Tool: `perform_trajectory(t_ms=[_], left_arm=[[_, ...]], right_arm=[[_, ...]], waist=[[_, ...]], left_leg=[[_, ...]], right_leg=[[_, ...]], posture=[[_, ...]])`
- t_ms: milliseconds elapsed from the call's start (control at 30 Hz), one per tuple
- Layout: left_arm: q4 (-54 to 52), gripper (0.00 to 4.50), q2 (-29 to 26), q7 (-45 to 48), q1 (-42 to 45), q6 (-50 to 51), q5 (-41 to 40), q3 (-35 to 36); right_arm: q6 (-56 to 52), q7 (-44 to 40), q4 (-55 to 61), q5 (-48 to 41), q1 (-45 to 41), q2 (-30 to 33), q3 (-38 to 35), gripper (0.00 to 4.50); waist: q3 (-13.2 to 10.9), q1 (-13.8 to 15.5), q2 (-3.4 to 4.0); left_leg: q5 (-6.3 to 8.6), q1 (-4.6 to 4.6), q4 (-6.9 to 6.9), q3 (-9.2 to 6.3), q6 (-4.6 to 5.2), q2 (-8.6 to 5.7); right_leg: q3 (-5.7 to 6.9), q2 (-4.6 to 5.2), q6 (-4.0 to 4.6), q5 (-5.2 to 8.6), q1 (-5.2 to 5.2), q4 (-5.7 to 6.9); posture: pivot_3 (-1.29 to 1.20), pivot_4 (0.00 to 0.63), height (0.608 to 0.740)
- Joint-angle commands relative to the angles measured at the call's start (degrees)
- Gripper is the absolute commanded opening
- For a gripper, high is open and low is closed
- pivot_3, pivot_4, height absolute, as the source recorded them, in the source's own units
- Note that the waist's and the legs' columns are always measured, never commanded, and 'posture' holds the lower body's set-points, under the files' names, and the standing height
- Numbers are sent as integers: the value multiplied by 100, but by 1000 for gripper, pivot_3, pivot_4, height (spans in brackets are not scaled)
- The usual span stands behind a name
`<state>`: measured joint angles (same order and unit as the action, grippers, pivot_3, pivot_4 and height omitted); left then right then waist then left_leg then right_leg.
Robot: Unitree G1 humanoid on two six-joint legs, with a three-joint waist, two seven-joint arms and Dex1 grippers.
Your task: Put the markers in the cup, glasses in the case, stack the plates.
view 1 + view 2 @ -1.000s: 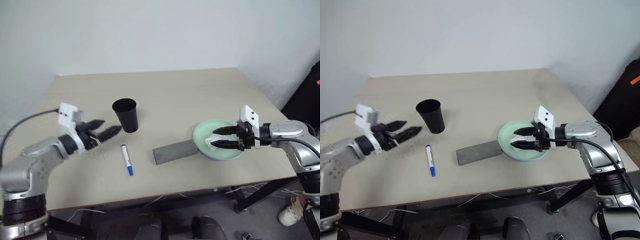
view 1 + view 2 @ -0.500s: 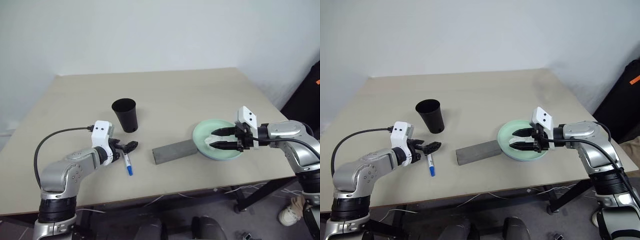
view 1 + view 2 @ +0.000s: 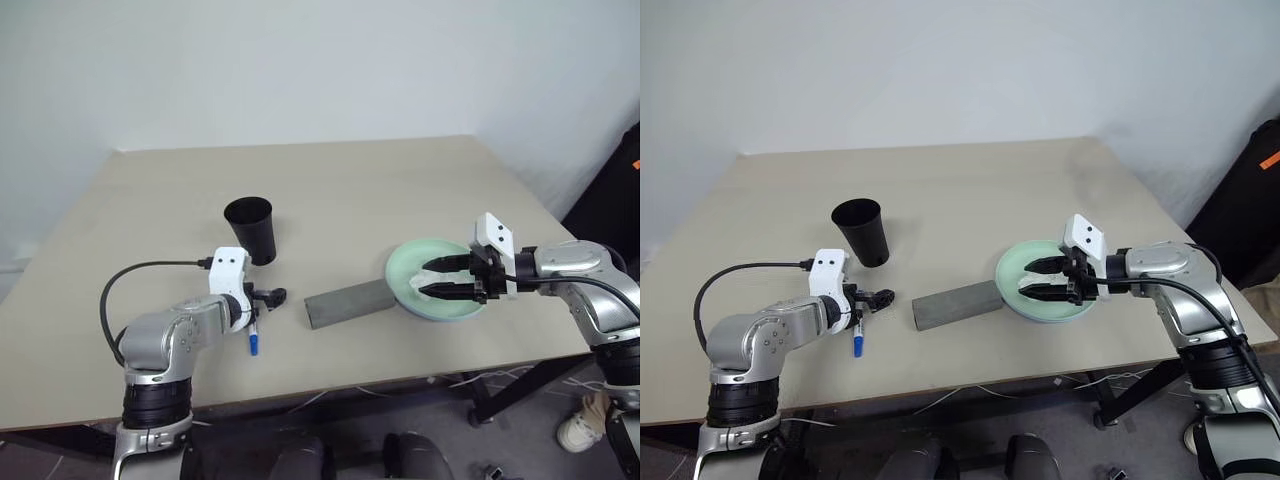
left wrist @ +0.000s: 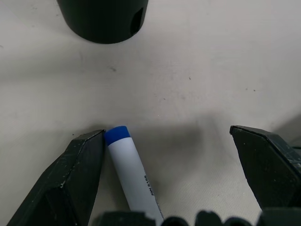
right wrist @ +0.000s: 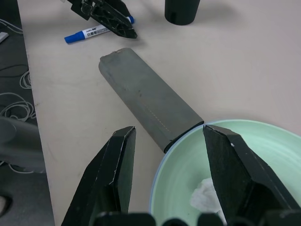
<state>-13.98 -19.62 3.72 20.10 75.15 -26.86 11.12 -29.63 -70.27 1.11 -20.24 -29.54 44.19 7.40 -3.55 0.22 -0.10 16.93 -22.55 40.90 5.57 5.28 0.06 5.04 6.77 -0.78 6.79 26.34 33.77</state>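
matte grey oblong case (image 5: 148,104), slim white marker (image 4: 133,175)

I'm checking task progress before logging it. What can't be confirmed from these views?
- Glasses: whether they are inside the shut grey case, its lid hides the inside.
- Cup: its contents, dark inside from the head views.
- Light blue plate: a rim sliver under the mint green plate.
- Marker: its rear, behind the left gripper.

1 marker w/ blue cap (image 3: 252,329), lower left of frame. 1 black cup (image 3: 250,229), left of centre. 1 grey case (image 3: 351,302), centre. 2 stacked plates, mint on light blue (image 3: 412,266), right. 1 white tissue (image 5: 205,194). 2 claws: left (image 3: 268,296), right (image 3: 431,280).
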Motion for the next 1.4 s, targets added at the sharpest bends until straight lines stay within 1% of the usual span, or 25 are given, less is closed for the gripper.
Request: perform_trajectory(t_ms=[33,367,400,467,500,600,800,933,1033,1067,1167,1300,1400], left_arm=[[-71,4480,107,-184,73,188,170,139],[-17,4480,76,-195,72,450,404,10],[-11,4310,55,-174,68,485,417,-18],[-17,3941,22,-142,49,589,446,-72],[-26,3641,2,-111,40,624,454,-101],[-38,2504,-85,-68,-7,670,535,-212],[-9,486,-151,97,-29,695,609,-310],[-52,486,-313,371,-3,497,585,-518],[-173,486,-494,818,49,285,424,-748],[-279,486,-568,1108,86,127,295,-834],[-534,486,-644,1921,287,-212,-199,-767],[-503,486,-738,2469,481,-643,-482,-648],[-267,486,-517,2796,938,-1126,-861,-259]], right_arm=[[49,-27,99,-46,-149,19,-101,2464],[61,-14,93,-32,-187,-16,-75,2464],[64,-16,91,-31,-189,-18,-73,2464],[76,-18,78,-23,-197,-24,-65,2464],[79,-17,67,-19,-207,-30,-61,2464],[89,-18,63,-21,-211,-37,-52,2464],[111,-20,24,-10,-247,-54,-38,2464],[120,-15,2,-3,-268,-66,-33,2464],[132,-15,-27,6,-292,-80,-23,2464],[137,-13,-35,8,-300,-87,-20,2464],[156,-2,-81,28,-347,-123,1,2464],[170,-3,-130,54,-396,-167,14,2464],[174,3,-128,64,-398,-195,14,2464]], waist=[[0,0,0],[1,-26,2],[1,-26,2],[1,-26,2],[2,-26,3],[2,-25,3],[2,-22,4],[2,-20,4],[2,-1,4],[2,6,4],[0,12,1],[-1,2,0],[-2,2,2]], left_leg=[[0,1,0,0,0,0],[0,4,0,0,1,3],[0,4,0,0,1,3],[0,4,0,0,1,4],[0,4,0,0,1,4],[0,3,0,0,0,4],[1,2,0,0,1,2],[1,2,0,0,0,2],[1,0,0,0,0,2],[1,-2,0,0,0,2],[1,-10,0,0,0,1],[1,-12,0,-1,-1,3],[0,-11,0,-4,-2,5]], right_leg=[[0,0,0,0,-1,0],[0,-1,4,-2,0,3],[0,-2,4,-2,0,3],[0,-2,4,-2,1,3],[1,-3,4,-2,2,3],[1,-2,4,-2,3,2],[2,2,4,-2,2,0],[2,4,4,-2,3,0],[4,5,5,-2,5,0],[5,6,5,-2,6,0],[8,11,13,3,11,-2],[11,9,14,4,17,-1],[17,5,15,3,15,1]], posture=[[0,0,723],[0,0,723],[0,0,723],[0,0,723],[0,0,723],[0,0,723],[0,0,723],[0,0,723],[0,0,723],[0,0,723],[0,0,723],[0,0,723],[0,0,723]])
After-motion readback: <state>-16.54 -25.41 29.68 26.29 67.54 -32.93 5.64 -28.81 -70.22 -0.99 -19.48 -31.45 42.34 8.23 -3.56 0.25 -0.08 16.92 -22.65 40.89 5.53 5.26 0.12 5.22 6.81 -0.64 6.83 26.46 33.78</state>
